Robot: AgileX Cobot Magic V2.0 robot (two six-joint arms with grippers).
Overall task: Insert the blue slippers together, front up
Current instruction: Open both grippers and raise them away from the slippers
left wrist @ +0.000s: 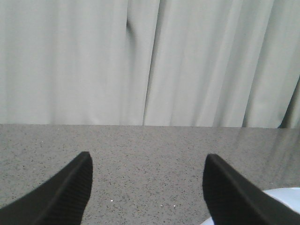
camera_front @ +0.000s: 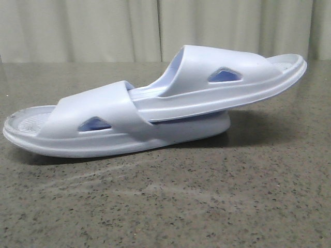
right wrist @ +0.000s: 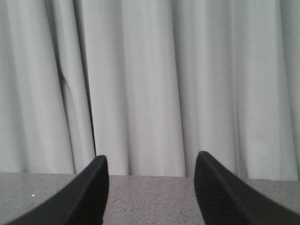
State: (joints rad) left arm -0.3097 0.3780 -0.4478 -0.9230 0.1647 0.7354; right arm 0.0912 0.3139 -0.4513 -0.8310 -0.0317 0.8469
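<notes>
Two pale blue-white foam slippers lie nested on the grey speckled table in the front view. The lower slipper (camera_front: 88,129) rests flat on the table. The upper slipper (camera_front: 222,82) has its heel pushed under the lower one's strap, and its front sticks up to the right. Neither gripper shows in the front view. In the left wrist view my left gripper (left wrist: 147,161) is open and empty over bare table, with a pale slipper edge (left wrist: 286,199) behind one finger. In the right wrist view my right gripper (right wrist: 151,161) is open and empty, facing the curtain.
A pale pleated curtain (camera_front: 155,28) hangs behind the table's far edge. It also fills the upper part of the left wrist view (left wrist: 140,61) and most of the right wrist view (right wrist: 150,84). The grey speckled tabletop (camera_front: 207,206) stretches in front of the slippers.
</notes>
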